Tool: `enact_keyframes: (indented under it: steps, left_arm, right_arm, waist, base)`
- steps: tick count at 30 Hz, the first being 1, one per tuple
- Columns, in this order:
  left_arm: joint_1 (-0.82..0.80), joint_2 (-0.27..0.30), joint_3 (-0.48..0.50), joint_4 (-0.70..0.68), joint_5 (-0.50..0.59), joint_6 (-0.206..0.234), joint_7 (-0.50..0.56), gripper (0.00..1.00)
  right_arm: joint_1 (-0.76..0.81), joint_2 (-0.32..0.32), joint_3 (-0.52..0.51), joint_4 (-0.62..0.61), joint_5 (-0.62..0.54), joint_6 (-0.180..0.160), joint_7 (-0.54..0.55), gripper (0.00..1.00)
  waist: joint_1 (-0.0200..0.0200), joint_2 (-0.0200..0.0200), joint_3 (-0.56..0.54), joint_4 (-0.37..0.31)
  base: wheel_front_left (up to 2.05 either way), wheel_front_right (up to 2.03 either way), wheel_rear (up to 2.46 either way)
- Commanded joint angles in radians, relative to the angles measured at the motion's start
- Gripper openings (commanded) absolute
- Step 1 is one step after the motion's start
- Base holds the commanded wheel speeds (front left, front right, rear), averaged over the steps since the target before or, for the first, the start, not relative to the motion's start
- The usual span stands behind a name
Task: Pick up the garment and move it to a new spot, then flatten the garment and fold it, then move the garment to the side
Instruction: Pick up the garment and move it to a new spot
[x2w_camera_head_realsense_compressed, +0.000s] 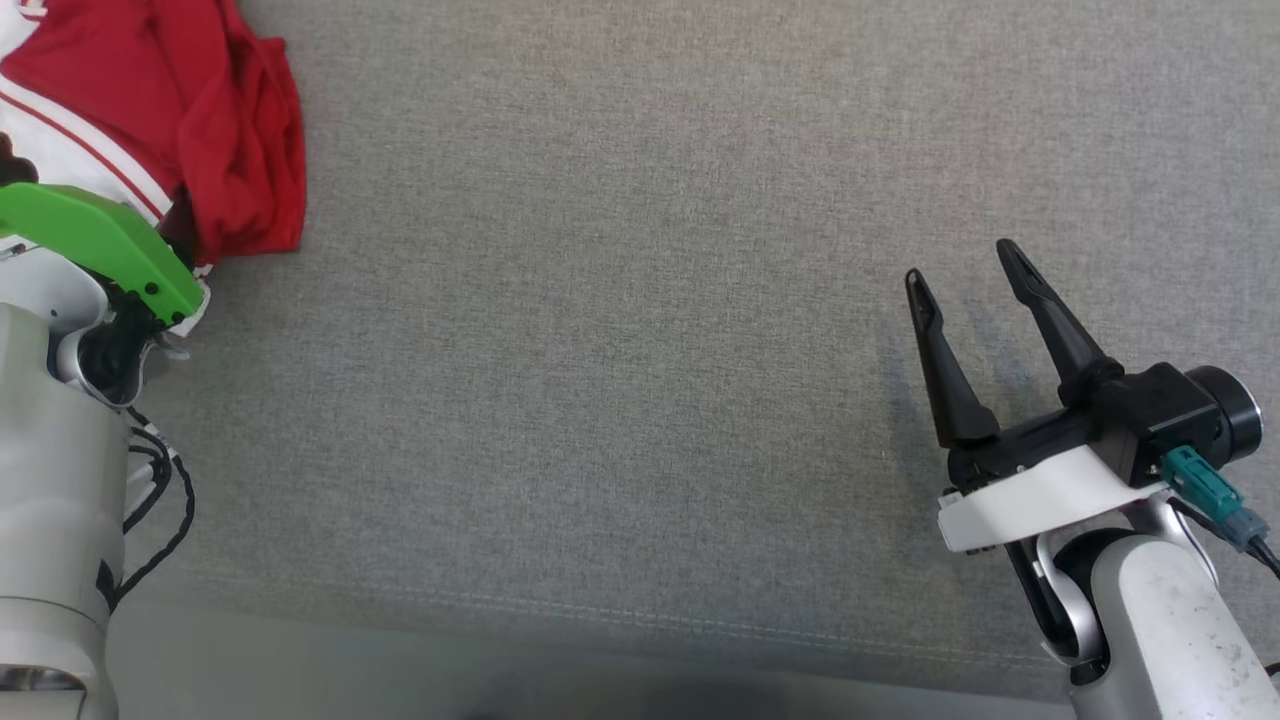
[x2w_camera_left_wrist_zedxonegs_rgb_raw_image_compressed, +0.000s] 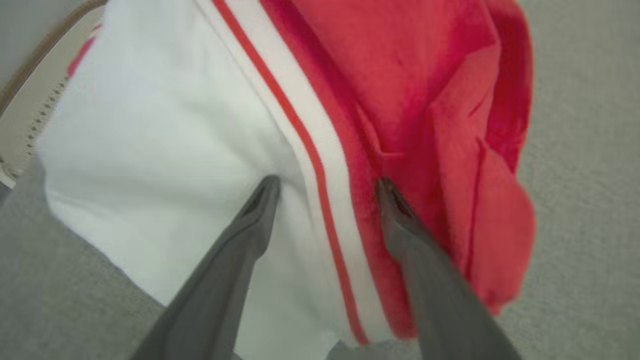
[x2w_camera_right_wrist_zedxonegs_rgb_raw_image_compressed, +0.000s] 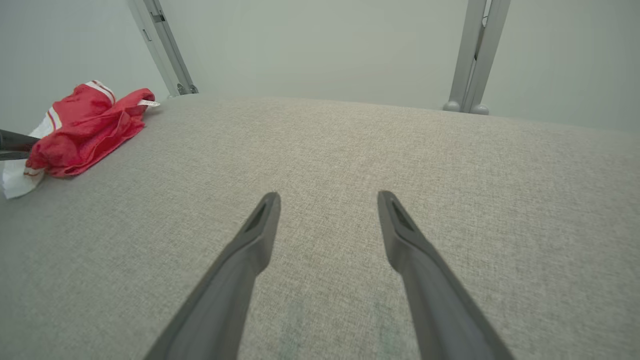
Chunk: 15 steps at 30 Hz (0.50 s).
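Note:
A crumpled red and white garment (x2w_camera_head_realsense_compressed: 220, 120) with thin red stripes lies at the far left of the grey fabric surface (x2w_camera_head_realsense_compressed: 640, 300). My left arm's green wrist cover (x2w_camera_head_realsense_compressed: 100, 240) sits at the garment's near edge and hides the fingers there. In the left wrist view, my left gripper (x2w_camera_left_wrist_zedxonegs_rgb_raw_image_compressed: 327, 182) is open, its fingertips spread over the garment (x2w_camera_left_wrist_zedxonegs_rgb_raw_image_compressed: 425, 100), one on the white part and one on the red. My right gripper (x2w_camera_head_realsense_compressed: 960, 265) is open and empty above bare fabric at the right, far from the garment (x2w_camera_right_wrist_zedxonegs_rgb_raw_image_compressed: 85, 130). It also stands open (x2w_camera_right_wrist_zedxonegs_rgb_raw_image_compressed: 328, 196) in its own wrist view.
The grey surface's front edge, with a stitched seam (x2w_camera_head_realsense_compressed: 600, 610), runs along the bottom of the head view. Two metal posts (x2w_camera_right_wrist_zedxonegs_rgb_raw_image_compressed: 470, 55) (x2w_camera_right_wrist_zedxonegs_rgb_raw_image_compressed: 165, 45) rise behind the far edge against a pale wall. A beige rim (x2w_camera_left_wrist_zedxonegs_rgb_raw_image_compressed: 30, 65) lies beyond the garment's left side.

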Motion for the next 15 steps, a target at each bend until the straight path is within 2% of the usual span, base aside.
enact_keyframes:
  steps: [1, 4, 6, 7, 8, 9, 15]
  left_arm:
    - [-0.018, -0.005, -0.002, 0.023, -0.01, -0.003, 0.007, 1.0]
    - [-0.024, -0.014, -0.015, 0.059, -0.026, -0.004, 0.025, 1.0]
    - [-0.023, -0.021, -0.02, 0.072, -0.041, -0.004, 0.029, 0.95]
    - [-0.022, -0.021, -0.025, 0.077, -0.044, -0.004, 0.028, 0.46]
    - [-0.021, -0.023, -0.031, 0.081, -0.049, -0.004, 0.03, 0.12]
    - [-0.022, -0.019, -0.034, 0.086, -0.047, -0.004, 0.017, 0.0]
    - [-0.047, 0.008, -0.052, 0.089, -0.025, -0.002, -0.079, 0.0]
  right_arm:
    - [-0.012, -0.006, 0.0, -0.01, -0.01, -0.001, 0.005, 1.0]
    - [-0.018, -0.014, 0.002, -0.021, -0.008, -0.001, 0.008, 1.0]
    - [-0.02, -0.016, 0.003, -0.024, -0.008, -0.001, 0.01, 1.0]
    - [-0.022, -0.017, 0.004, -0.025, -0.007, -0.001, 0.011, 1.0]
    - [-0.022, -0.018, 0.004, -0.025, -0.007, -0.001, 0.012, 1.0]
    - [-0.022, -0.017, 0.004, -0.024, -0.007, -0.001, 0.013, 1.0]
    - [-0.016, -0.007, -0.007, -0.014, -0.01, -0.001, 0.006, 1.0]
  waist:
    - [-0.0001, 0.0, 0.045, -0.012]
    - [-0.0001, 0.0, 0.061, -0.016]
    - [-0.0001, 0.0, 0.065, -0.019]
    - [-0.0001, 0.0, 0.067, -0.021]
    - [-0.0001, 0.0, 0.066, -0.023]
    - [-0.0001, 0.0, 0.066, -0.024]
    - [-0.0001, 0.0, 0.043, -0.022]
  base:
    - [0.0, 0.0, 0.0]
    - [0.0, 0.0, 0.0]
    - [0.0, 0.0, 0.0]
    - [0.0, 0.0, 0.0]
    - [0.0, 0.0, 0.0]
    - [0.0, 0.0, 0.0]
    - [0.0, 0.0, 0.0]
